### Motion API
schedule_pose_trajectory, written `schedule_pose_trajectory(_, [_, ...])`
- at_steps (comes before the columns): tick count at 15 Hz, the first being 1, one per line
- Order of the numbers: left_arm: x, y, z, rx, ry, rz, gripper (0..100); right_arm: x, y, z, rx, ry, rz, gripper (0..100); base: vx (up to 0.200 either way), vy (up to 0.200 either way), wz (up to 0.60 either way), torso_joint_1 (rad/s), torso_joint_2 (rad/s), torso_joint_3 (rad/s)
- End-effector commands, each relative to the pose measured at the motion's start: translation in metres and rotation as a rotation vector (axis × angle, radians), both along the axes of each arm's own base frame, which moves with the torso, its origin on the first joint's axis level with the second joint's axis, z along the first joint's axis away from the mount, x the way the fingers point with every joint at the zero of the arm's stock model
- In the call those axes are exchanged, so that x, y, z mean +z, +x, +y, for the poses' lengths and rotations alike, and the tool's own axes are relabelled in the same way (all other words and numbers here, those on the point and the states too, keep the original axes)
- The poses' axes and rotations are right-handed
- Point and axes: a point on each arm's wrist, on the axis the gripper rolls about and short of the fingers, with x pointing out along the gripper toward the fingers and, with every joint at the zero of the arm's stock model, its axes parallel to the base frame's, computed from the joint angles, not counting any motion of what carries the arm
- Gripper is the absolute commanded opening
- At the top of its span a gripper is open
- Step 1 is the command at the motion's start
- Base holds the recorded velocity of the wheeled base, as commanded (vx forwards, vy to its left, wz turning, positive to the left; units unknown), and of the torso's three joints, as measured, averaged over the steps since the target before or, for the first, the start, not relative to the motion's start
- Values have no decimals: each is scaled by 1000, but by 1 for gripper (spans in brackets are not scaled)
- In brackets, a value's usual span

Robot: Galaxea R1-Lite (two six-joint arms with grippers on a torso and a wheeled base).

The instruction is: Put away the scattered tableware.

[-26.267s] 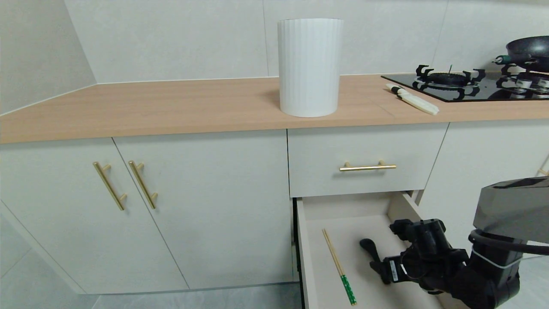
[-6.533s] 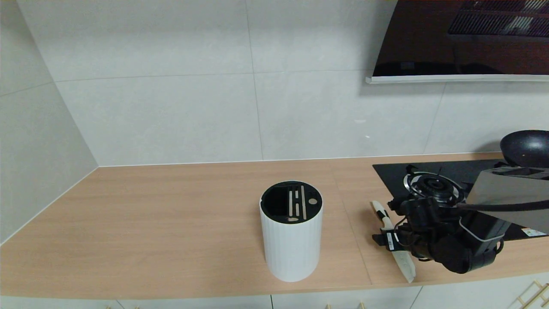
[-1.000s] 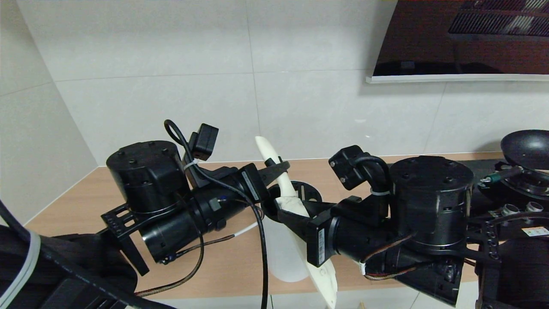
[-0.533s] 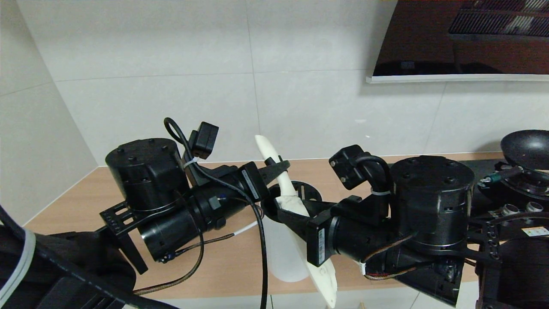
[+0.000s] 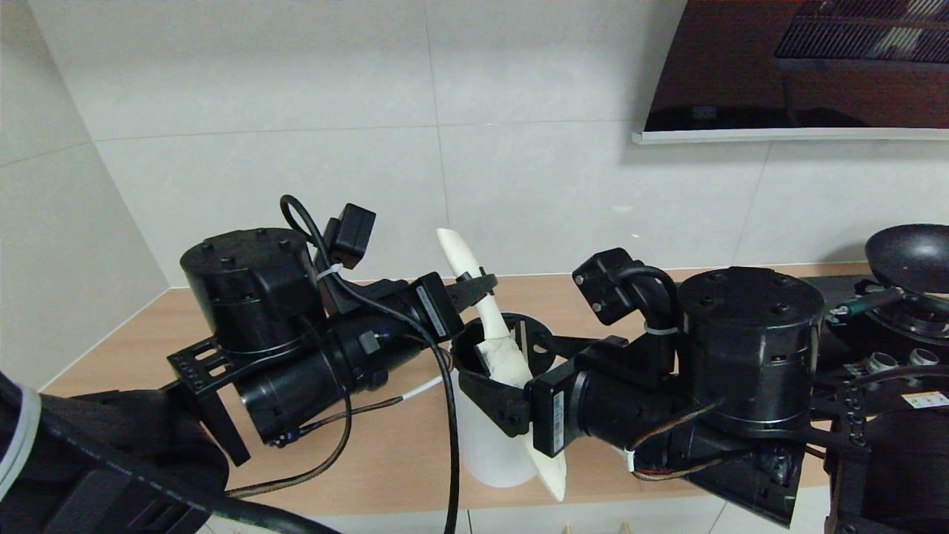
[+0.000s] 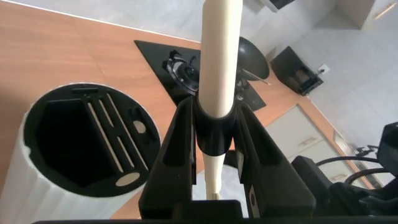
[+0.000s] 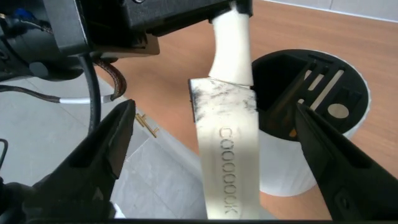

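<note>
so the white knife [image 5: 506,357] is up in the air, handle on top and blade hanging down at a slant, right in front of the white knife holder [image 5: 489,445] on the wooden worktop [image 5: 148,356]. The left gripper [image 6: 214,118] has it: jaws closed tight on the dark collar partway down the handle. The right gripper [image 7: 217,165] is spread wide, one finger either side of the blade and neither touching it, so it's carrying nothing

My read is that this is the moment to get the blade into the holder. The catch is that in the head view the tip sits lower than the holder's black top, on the near side of it. So I'd lift first until the tip clears the rim; pushing across now would probably just knock the holder over

Then straighten the knife up. It's tilted, and the long narrow slots [image 6: 109,134] won't forgive an angle. Turn the wrist so the flat of the blade runs along a slot, centre the tip over it and go down slowly. I'd pull the right arm well back first so those open fingers don't snag the blade or the rim
</note>
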Motion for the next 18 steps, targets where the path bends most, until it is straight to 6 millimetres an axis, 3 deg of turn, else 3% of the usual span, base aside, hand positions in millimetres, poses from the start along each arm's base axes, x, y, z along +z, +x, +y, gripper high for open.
schedule_pose_trajectory(1, [12,0,1,35,-5,-9,0,5,-1,-3,-14,11,-12,100,0,0,0,0,0,0])
schedule_pose_trajectory(3, [29,-2,3,71,-9,-17,0,14,-4,-11,-32,30,-29,100,0,0,0,0,0,0])
schedule_pose_trajectory(5, [75,-9,12,162,-11,-39,0,34,-7,-41,-72,66,-62,100,0,0,0,0,0,0])
schedule_pose_trajectory(10, [103,-1,13,361,144,-155,0,36,0,-68,-158,44,-64,100,0,0,0,0,0,0])
schedule_pose_trajectory(14, [93,2,-12,542,256,-242,0,36,4,-74,-183,29,-78,100,0,0,0,0,0,0])
schedule_pose_trajectory(18, [65,6,-27,623,392,-380,0,31,5,-73,-182,16,-69,100,0,0,0,0,0,0])
